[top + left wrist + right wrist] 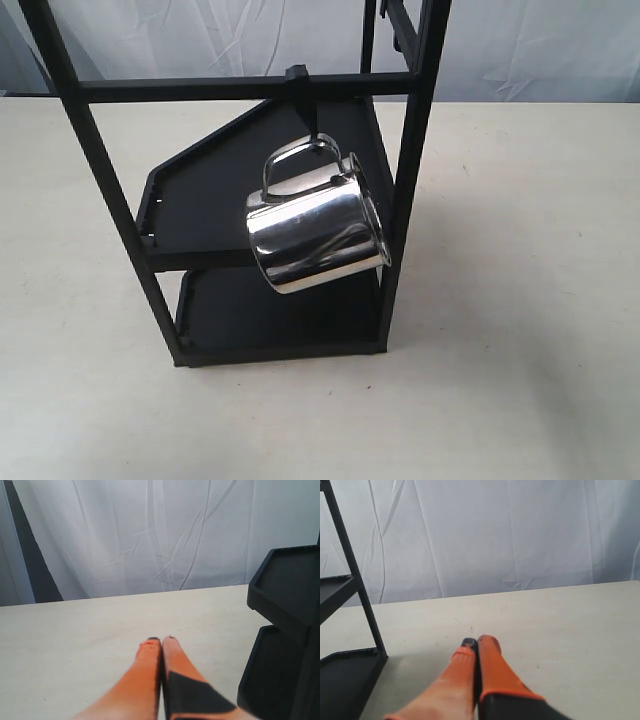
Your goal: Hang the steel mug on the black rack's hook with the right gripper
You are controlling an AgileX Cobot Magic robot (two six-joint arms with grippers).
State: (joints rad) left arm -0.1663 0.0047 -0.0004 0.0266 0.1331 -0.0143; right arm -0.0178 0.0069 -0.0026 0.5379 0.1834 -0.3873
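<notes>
The steel mug [318,232] hangs tilted by its loop handle [298,160] from the hook [300,100] on the upper crossbar of the black rack [100,180]. Neither arm shows in the exterior view. In the right wrist view my right gripper [477,641] is shut, its orange fingers pressed together over bare table, with the rack's post and shelves [345,587] off to one side. My left gripper [161,640] is also shut and holds nothing, and the rack's shelves [285,590] sit beside it.
The rack stands on a pale beige table [520,330]. A white wrinkled curtain [510,535] hangs behind the table's far edge. The rack's two flat shelves [210,200] lie behind and below the hanging mug.
</notes>
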